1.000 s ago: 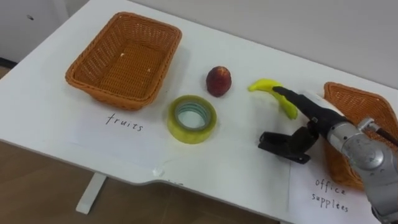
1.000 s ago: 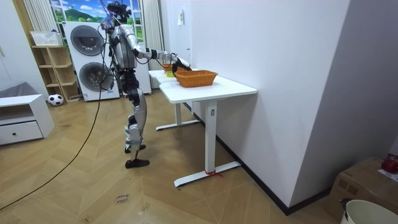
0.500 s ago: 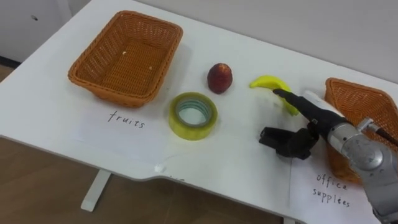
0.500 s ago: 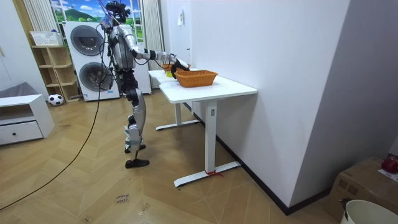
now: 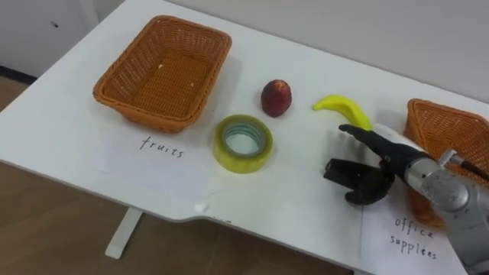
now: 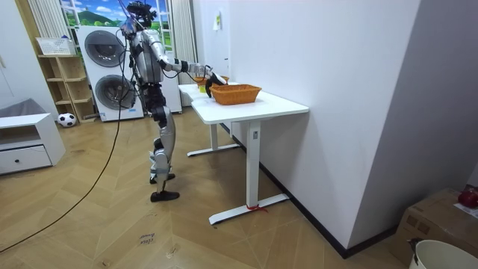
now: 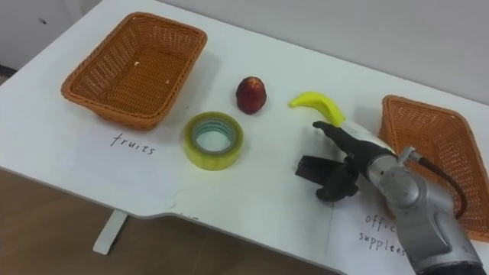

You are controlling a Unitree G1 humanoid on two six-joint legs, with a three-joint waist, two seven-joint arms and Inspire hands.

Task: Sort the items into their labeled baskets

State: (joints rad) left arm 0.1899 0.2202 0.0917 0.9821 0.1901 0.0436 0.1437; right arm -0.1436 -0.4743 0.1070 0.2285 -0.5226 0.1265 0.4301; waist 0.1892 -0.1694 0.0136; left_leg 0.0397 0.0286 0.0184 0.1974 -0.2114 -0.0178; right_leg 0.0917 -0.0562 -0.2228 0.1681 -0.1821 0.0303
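Note:
A small black office item (image 5: 341, 169) lies on the white table (image 5: 306, 198), in front of a yellow banana (image 5: 344, 108). My right hand (image 5: 391, 159) comes in from the right, its fingers open around the item's right end while one finger stays stretched toward the banana. Left of the banana are a red apple (image 5: 276, 98) and a yellow tape roll (image 5: 242, 143). An empty wicker basket (image 5: 114, 90) stands at the far left, a second wicker basket (image 5: 449, 127) at the right edge behind my arm.
Paper label sheets lie in front of each basket (image 5: 157, 153), (image 5: 409, 229). The table's front edge (image 5: 191, 218) runs close below the tape. In the room view I stand at the table's (image 6: 250, 106) long left side, arm reaching over it.
My right hand's fingers have come down round the black item, and its stretched finger has dropped lower. The whole picture has shifted a little to the right.

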